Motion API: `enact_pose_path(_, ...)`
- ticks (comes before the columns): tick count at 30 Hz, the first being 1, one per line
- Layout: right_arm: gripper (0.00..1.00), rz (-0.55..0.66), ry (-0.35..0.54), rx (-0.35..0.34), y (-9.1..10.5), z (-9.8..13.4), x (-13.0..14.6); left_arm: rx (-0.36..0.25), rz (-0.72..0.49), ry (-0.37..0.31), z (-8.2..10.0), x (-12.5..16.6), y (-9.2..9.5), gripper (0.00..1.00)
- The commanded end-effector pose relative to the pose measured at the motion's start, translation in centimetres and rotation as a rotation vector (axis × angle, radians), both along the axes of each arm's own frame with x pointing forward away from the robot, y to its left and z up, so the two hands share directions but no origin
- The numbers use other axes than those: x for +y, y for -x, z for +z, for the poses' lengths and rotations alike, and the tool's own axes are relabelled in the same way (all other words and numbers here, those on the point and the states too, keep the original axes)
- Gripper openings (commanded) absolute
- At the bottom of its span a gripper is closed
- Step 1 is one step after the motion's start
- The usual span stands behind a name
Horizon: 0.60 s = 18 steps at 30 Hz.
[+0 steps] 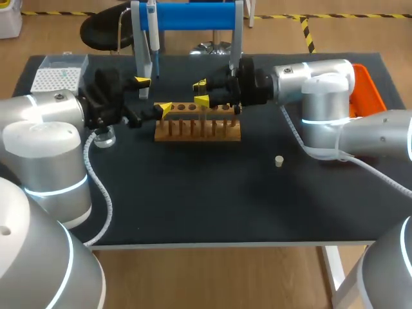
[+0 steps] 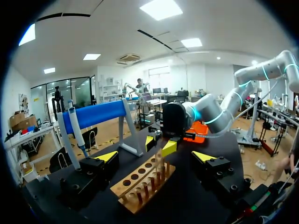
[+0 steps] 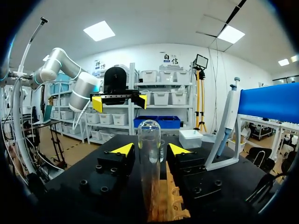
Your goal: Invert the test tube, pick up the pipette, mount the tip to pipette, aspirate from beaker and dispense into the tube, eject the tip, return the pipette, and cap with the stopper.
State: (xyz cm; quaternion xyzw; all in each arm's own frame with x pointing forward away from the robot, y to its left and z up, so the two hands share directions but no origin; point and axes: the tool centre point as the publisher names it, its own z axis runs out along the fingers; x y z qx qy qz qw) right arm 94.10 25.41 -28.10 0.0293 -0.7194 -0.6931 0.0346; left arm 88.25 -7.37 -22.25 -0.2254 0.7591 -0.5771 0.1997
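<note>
Tube (image 3: 149,158) is round end up between the right pincer's still-closing fingers at the rack (image 1: 197,132); left pincer (image 1: 153,94) is spread, pipette (image 1: 153,35) untouched.

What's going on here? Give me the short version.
The right claw is around a test tube standing round end up in the wooden rack; its grip is not yet closed. The left claw hangs open and empty beside the rack. The pipette hangs on its stand; the stopper lies on the table.

The black table (image 1: 193,206) carries a wooden rack (image 1: 197,129) at centre, a stopper (image 1: 279,161) to its right, a beaker (image 1: 103,137) and tip box (image 1: 58,77) at left, a pipette stand (image 1: 193,16) behind, and an orange tray (image 1: 368,90) at right.
</note>
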Motion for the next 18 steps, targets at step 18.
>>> enact_pose_path(18,0.00,0.001,-0.026,0.009,-0.12,0.28,-0.21,-0.003,0.003,0.001,-0.12,-0.10,0.00,1.00)
